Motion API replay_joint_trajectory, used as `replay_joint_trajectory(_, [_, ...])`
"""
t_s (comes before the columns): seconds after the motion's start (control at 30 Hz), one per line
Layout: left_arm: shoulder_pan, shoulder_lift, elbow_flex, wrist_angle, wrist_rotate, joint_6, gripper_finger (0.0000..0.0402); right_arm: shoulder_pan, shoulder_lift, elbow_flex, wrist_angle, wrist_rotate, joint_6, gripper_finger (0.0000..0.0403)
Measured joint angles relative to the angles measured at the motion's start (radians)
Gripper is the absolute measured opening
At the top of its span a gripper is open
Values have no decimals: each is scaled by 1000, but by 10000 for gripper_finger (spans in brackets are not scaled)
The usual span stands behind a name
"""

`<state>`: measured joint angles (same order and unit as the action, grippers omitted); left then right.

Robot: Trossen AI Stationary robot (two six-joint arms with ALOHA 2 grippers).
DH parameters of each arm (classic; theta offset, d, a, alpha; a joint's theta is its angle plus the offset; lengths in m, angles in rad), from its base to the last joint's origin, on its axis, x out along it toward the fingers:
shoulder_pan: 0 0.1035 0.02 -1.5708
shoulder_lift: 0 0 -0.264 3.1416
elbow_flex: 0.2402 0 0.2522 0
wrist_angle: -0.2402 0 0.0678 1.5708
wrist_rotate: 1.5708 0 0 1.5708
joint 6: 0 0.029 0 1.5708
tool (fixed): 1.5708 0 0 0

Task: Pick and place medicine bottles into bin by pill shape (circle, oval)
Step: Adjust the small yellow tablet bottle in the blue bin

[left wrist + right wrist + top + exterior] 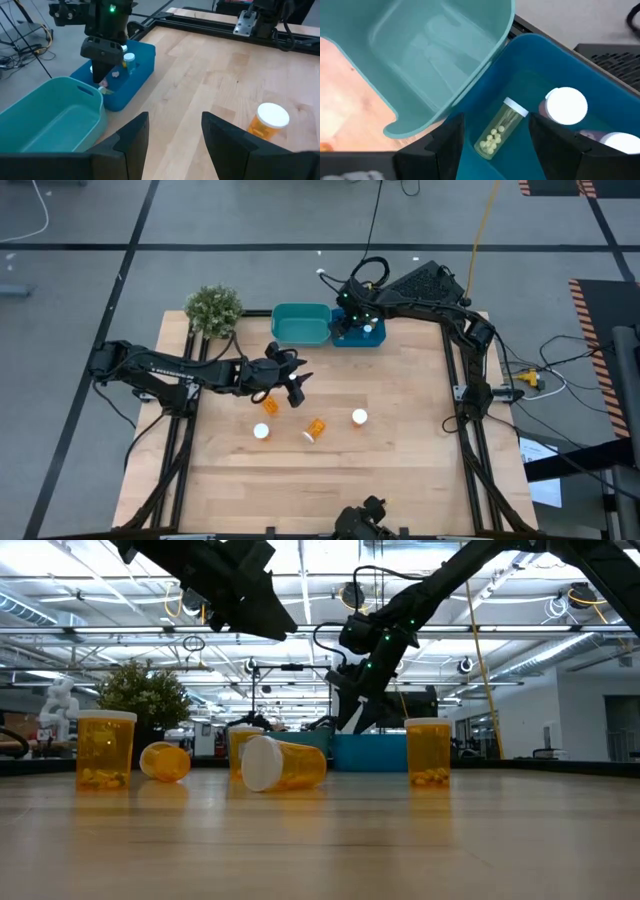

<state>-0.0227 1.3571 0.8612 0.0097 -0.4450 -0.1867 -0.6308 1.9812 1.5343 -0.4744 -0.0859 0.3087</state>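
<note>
Bench (400, 470): we see pale wood planks with a smooth, matte grain, framed by dark metal rails.
Teal bin (300, 323): a rounded plastic tub with a lipped rim and nothing inside, at the far edge of the bench.
Blue bin (352, 336): glossy plastic, touching the teal bin's right side; in the right wrist view we count a slim clear vial of small round pale pills (500, 129) lying in it, beside two white caps (566, 106).
Medicine bottles: translucent orange cylinders with round white caps. On the open bench one stands at centre-left (261, 431), one lies on its side (314, 428), one stands to the right (359, 417), and one lies near the left hand (270, 406).
Left hand (292, 383): above the bench's middle, its two dark fingers (135, 142) spread apart, holding and touching nothing.
Right hand (352, 317): over the blue bin, fingers (447, 145) spread, nothing between them.
Plant (213, 310): a bushy green tuft at the far left corner.
</note>
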Motion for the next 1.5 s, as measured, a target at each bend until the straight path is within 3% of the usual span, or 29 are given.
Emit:
replay_joint_trajectory(0.1, [1,0,0,3,0,0,186,-8,0,0,0,-47,15,214])
replay_joint_trajectory(0.63, [3,0,0,17,0,16,186,35,-62,-1,-81,-45,-15,214])
replay_joint_trajectory(0.97, [0,-11,0,11,0,20,186,103,-151,-1,-59,13,41,214])
replay_joint_trajectory(1.33, [0,-71,0,-39,-1,50,186,183,-160,-1,-114,41,117,214])
replay_joint_trajectory(1.5, [-6,-82,0,-82,-1,50,186,188,-160,-1,-116,136,60,214])
